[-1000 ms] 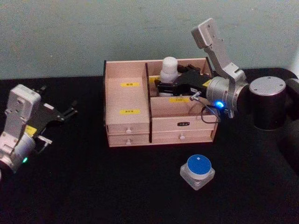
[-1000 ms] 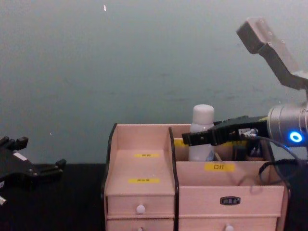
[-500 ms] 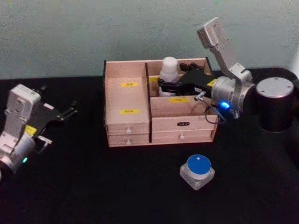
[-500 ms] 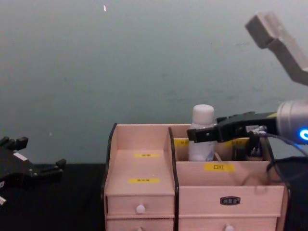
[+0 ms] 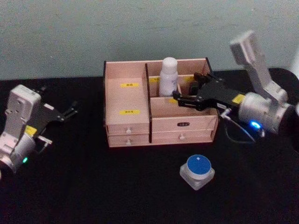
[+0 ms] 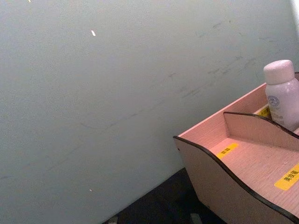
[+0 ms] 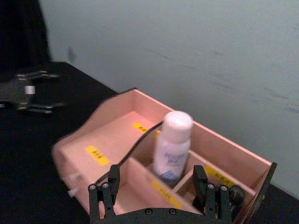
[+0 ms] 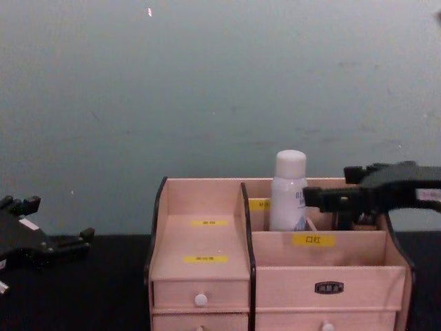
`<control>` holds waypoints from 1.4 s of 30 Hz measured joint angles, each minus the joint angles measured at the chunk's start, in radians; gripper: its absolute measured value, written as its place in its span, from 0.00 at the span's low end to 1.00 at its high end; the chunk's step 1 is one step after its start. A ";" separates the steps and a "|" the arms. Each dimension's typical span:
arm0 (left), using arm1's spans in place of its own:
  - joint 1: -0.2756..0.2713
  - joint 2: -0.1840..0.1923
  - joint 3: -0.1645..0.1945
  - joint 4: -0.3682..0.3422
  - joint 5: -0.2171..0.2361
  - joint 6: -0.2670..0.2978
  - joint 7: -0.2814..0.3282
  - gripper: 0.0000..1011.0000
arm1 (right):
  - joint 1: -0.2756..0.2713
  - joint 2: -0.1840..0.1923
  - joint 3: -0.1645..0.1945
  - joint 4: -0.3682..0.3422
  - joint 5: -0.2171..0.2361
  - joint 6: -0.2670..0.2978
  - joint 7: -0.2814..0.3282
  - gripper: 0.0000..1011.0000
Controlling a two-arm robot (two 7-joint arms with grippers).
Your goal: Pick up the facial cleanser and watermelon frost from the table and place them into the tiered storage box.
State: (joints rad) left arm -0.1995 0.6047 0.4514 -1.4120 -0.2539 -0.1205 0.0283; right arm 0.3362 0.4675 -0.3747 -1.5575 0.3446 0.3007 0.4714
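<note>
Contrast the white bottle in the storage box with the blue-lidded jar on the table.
The white bottle is tall and slim; the blue-lidded jar is low and squat. The bottle stands in a rear compartment of the storage box; the jar sits on the black table in front. The bottle's cap is white, the jar's blue. Both stand upright, free of the open right pincer.

Beige box (yellow labels), white bottle
</note>
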 joint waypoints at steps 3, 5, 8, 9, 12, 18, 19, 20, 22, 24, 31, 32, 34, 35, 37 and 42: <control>0.000 0.000 0.000 0.000 0.000 0.000 0.000 0.99 | -0.058 0.043 0.021 -0.045 0.034 -0.052 0.035 0.99; 0.000 0.000 0.000 0.000 0.000 0.000 0.000 0.99 | -0.100 0.076 0.031 -0.074 0.056 -0.087 0.061 0.99; 0.000 0.000 0.000 0.000 0.000 0.000 0.000 0.99 | -0.138 0.110 0.037 -0.097 0.072 -0.116 0.085 0.99; 0.000 0.000 0.000 0.000 0.000 0.000 0.000 0.99 | -0.162 0.131 0.039 -0.110 0.080 -0.132 0.099 0.99; 0.000 0.000 0.000 0.000 0.000 0.000 0.000 0.99 | -0.202 0.169 0.040 -0.133 0.092 -0.152 0.119 0.99; 0.000 0.000 0.000 0.000 0.000 0.000 0.000 0.99 | -0.266 0.243 0.033 -0.177 0.100 -0.163 0.138 0.99; 0.000 0.000 0.000 0.000 0.000 0.000 0.000 0.99 | -0.272 0.251 0.031 -0.182 0.100 -0.161 0.138 0.99; 0.000 0.000 0.000 0.000 0.000 0.000 0.000 0.99 | -0.277 0.258 0.029 -0.186 0.099 -0.157 0.137 0.99; 0.000 0.000 0.000 0.000 0.000 0.000 0.000 0.99 | -0.292 0.278 0.023 -0.200 0.099 -0.140 0.130 0.99; 0.000 0.000 0.000 0.000 0.000 0.000 0.000 0.99 | -0.298 0.288 0.020 -0.208 0.100 -0.126 0.123 0.99; 0.000 0.000 0.000 0.000 0.000 0.000 0.000 0.99 | -0.306 0.307 -0.009 -0.224 0.102 -0.047 0.085 0.99; 0.000 0.000 0.000 0.000 0.000 0.000 0.000 0.99 | -0.305 0.308 -0.012 -0.224 0.103 -0.040 0.082 0.99; 0.000 0.000 0.000 0.000 0.000 0.000 0.000 0.99 | -0.303 0.307 -0.017 -0.224 0.104 -0.028 0.077 0.99; 0.000 0.000 0.000 0.000 0.000 0.000 0.000 0.99 | -0.301 0.307 -0.023 -0.224 0.104 -0.019 0.072 0.99; 0.000 0.000 0.000 0.000 0.000 0.000 0.000 0.99 | -0.295 0.306 -0.031 -0.223 0.103 -0.007 0.067 0.99; 0.000 0.000 0.000 0.000 0.000 0.000 0.000 0.99 | -0.280 0.302 -0.047 -0.219 0.098 0.017 0.057 0.99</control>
State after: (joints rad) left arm -0.1995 0.6047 0.4514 -1.4120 -0.2539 -0.1205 0.0283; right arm 0.0560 0.7693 -0.4213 -1.7762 0.4428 0.3178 0.5288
